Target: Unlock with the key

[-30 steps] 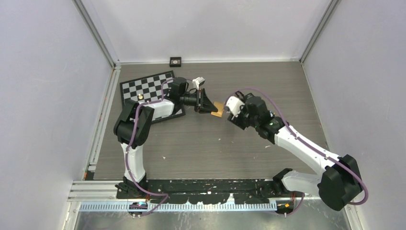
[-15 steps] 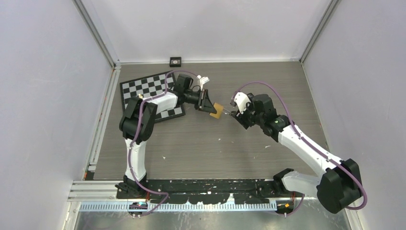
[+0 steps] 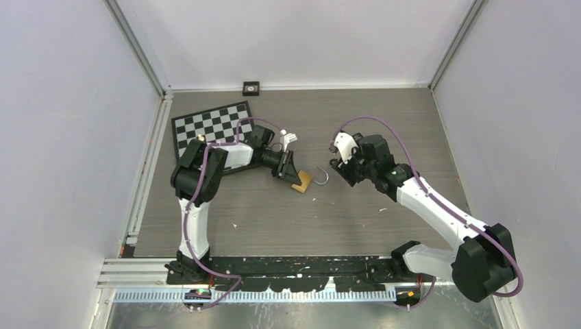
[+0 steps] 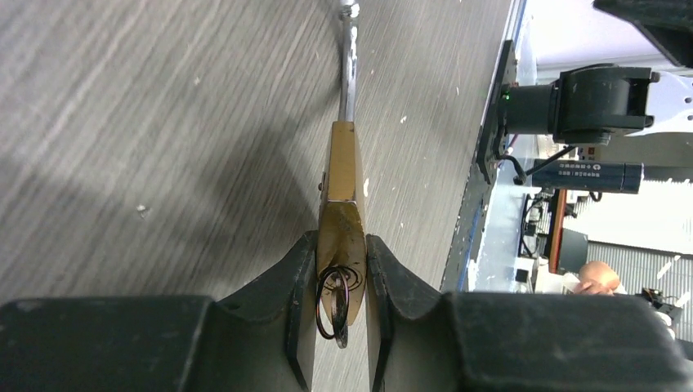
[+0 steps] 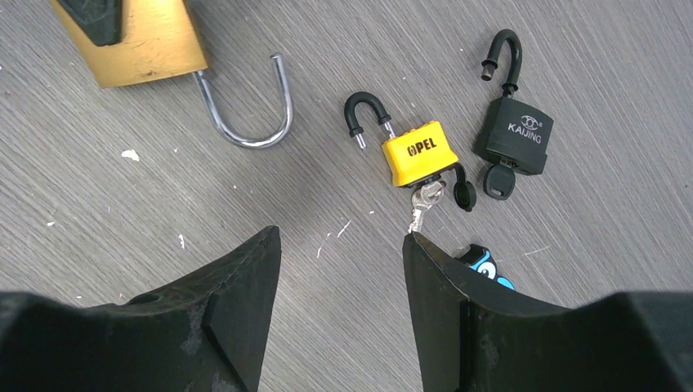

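Brass padlock (image 3: 301, 183) open, clamped in left hand (image 3: 291, 175).
Padlock low over table (image 3: 274, 219) middle, key (image 4: 337, 302) end between the fingers, shackle (image 5: 253, 106) open. Right hand (image 5: 341, 237) apart, empty, near yellow padlock (image 5: 417, 151) and black padlock (image 5: 515, 135).

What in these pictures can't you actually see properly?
Right wrist view: blue object, mostly behind the right pincer.
Right wrist view: brass padlock, body cut by the top edge.
Left wrist view: its key, lost between the fingers of the left pincer; only a ring shows.
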Tool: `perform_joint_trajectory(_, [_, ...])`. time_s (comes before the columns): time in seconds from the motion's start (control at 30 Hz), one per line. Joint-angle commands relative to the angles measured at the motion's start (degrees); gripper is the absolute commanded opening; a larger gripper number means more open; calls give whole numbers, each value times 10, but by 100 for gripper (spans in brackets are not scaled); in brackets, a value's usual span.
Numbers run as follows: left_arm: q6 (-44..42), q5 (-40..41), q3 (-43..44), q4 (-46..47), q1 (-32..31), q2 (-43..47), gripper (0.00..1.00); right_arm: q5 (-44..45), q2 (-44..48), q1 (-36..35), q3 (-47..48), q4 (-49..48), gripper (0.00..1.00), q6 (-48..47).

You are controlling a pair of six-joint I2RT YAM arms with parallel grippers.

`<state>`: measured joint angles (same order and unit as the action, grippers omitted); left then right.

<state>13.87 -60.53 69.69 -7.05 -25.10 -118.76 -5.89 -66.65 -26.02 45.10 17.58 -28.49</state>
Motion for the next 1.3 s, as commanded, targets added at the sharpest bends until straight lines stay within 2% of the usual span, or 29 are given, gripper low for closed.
perform_joint_trajectory(0.0, [-15,-25,-6,-16,0,48,0,-7,1,2,24,-7,61,6])
perform_joint_trajectory(0.13, [38,-21,5,-5,1,31,0,-10,-6,2,30,0,62,8])
perform_joint_trajectory(0.23, [47,-19,39,-24,2,7,0,-11,-7,2,31,5,62,8])
perform_joint_trajectory(0.47, [18,-12,173,-134,21,-71,12,-1,9,5,28,6,62,1])
perform_joint_trajectory(0.73, [-18,5,328,-277,43,-160,17,2,23,9,22,6,62,-7])
perform_joint_trajectory(1.1, [-30,53,467,-381,44,-241,31,-3,26,10,17,9,62,-13])
perform_joint_trajectory(1.27, [-26,72,478,-387,45,-245,48,-8,24,11,20,17,62,-15])
